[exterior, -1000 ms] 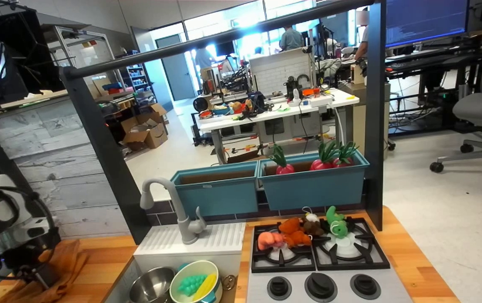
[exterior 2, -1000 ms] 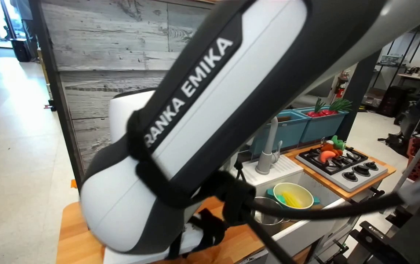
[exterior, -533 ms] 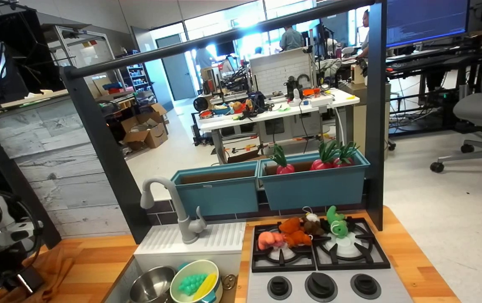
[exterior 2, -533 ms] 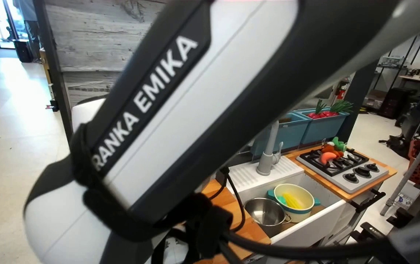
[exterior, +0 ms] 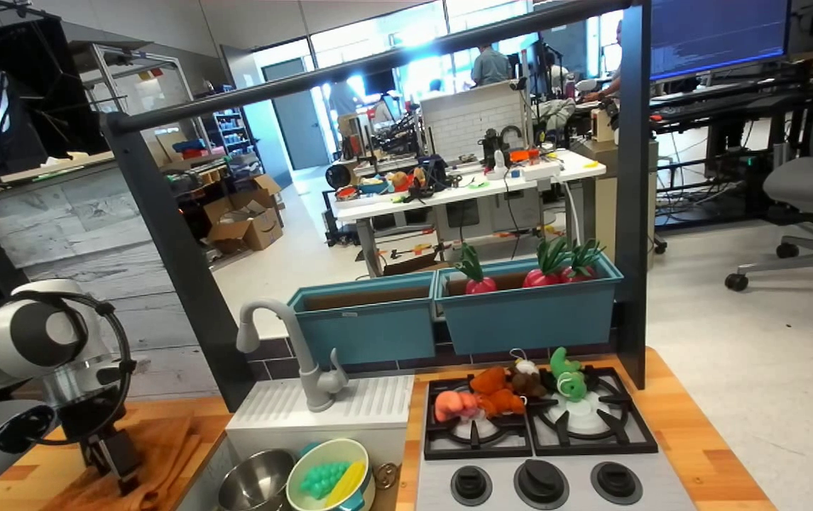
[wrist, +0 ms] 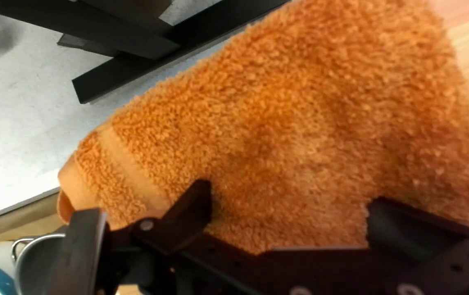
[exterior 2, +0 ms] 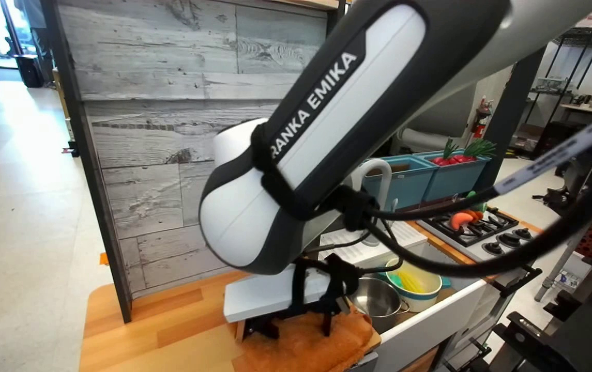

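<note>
My gripper (wrist: pixel 289 205) points down at an orange-brown fluffy towel (wrist: pixel 291 102), jaws wide apart, towel surface showing between the dark fingers. The fingertips look to be at or against the cloth; nothing is pinched. In an exterior view the gripper (exterior: pixel 113 477) stands over the towel (exterior: pixel 172 458) on the wooden counter (exterior: pixel 200 408), left of the sink. In an exterior view the large forearm crosses the picture, and the towel (exterior 2: pixel 301 346) lies rumpled beneath the gripper, close to the sink edge.
Beside the towel, the sink (exterior 2: pixel 430 336) holds a steel pot (exterior: pixel 257 482) and a cream pot (exterior: pixel 341 451) with teal grapes (exterior: pixel 324 481) and a yellow piece (exterior: pixel 346 484). A grey faucet (exterior: pixel 299 348) rises behind. Plush toys (exterior: pixel 495 394) lie on the stove (exterior: pixel 505 490); a wood panel (exterior 2: pixel 171 201) backs the counter.
The arm first shifted away from the sink, then came back nearer it. The towel has slid along with the gripper, and its edge now lies closer to the sink. The jaws have stayed wide.
</note>
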Tool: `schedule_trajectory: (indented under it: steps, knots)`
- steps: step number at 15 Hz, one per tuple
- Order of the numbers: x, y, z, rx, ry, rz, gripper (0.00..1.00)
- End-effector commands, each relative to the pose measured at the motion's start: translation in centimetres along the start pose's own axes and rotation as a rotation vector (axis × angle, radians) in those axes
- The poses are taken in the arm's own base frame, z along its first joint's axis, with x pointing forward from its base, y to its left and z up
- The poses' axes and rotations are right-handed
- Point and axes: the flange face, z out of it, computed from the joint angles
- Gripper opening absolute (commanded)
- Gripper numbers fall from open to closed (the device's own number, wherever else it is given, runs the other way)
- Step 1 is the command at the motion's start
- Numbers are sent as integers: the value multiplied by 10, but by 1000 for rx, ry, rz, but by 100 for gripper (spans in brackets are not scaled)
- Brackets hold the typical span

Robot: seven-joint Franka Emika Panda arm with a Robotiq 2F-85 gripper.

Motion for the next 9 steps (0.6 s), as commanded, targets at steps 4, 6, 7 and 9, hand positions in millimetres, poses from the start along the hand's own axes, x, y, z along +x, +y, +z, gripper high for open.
schedule_trajectory:
  steps: [4, 6, 7, 9]
  knots:
    - [-8, -7, 38, -52, 51, -47, 100]
    - [-21, -24, 25, -27, 87, -102, 100]
    - [-28, -32, 16, -12, 111, -125, 100]
    - [-41, -46, -4, 35, 174, -164, 100]
